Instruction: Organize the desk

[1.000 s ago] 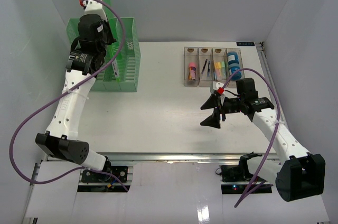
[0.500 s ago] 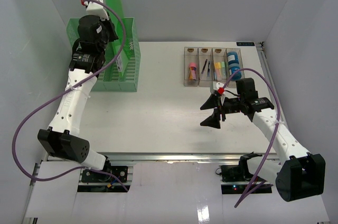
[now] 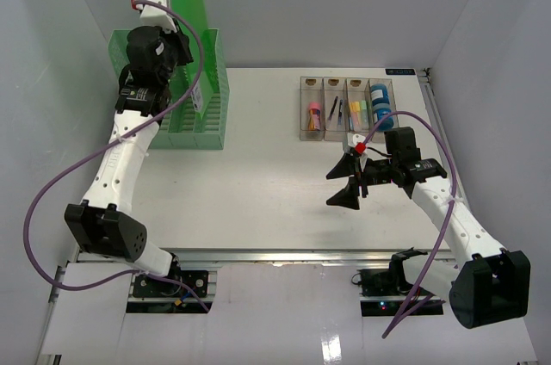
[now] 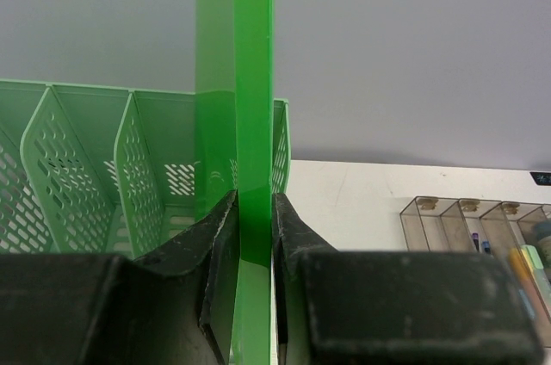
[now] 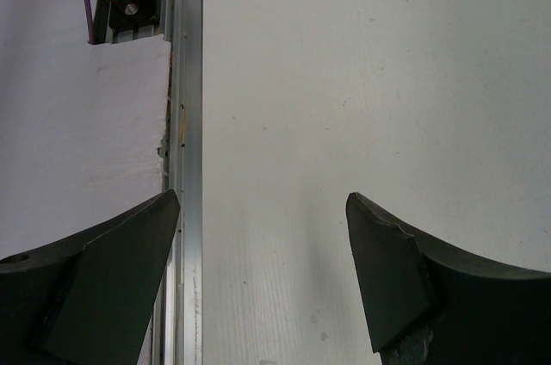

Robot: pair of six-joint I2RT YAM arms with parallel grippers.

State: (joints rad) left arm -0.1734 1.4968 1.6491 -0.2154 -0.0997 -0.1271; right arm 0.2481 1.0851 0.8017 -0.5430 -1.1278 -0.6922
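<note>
The desk (image 3: 258,184) is a white tabletop with a metal rail (image 3: 284,253) along its front. My left gripper (image 3: 182,77) is shut on a thin, translucent green folder (image 3: 191,5) and holds it upright over the green slotted file rack (image 3: 207,120) at the back left. In the left wrist view the folder (image 4: 251,81) stands edge-on, pinched at my gripper (image 4: 254,201), with the rack's slots (image 4: 95,167) behind it. My right gripper (image 3: 344,182) is open and empty above the desk's right middle. Its wrist view (image 5: 263,210) shows bare desk (image 5: 362,81) and the rail (image 5: 189,124).
A clear four-compartment tray (image 3: 344,108) with pens, sticky notes and blue tape stands at the back right, also in the left wrist view (image 4: 482,223). Pale grey walls enclose the desk. A purple cable (image 3: 39,210) loops off the left arm.
My left gripper has moved the green folder slightly to the right above the file rack. The right arm has not moved.
</note>
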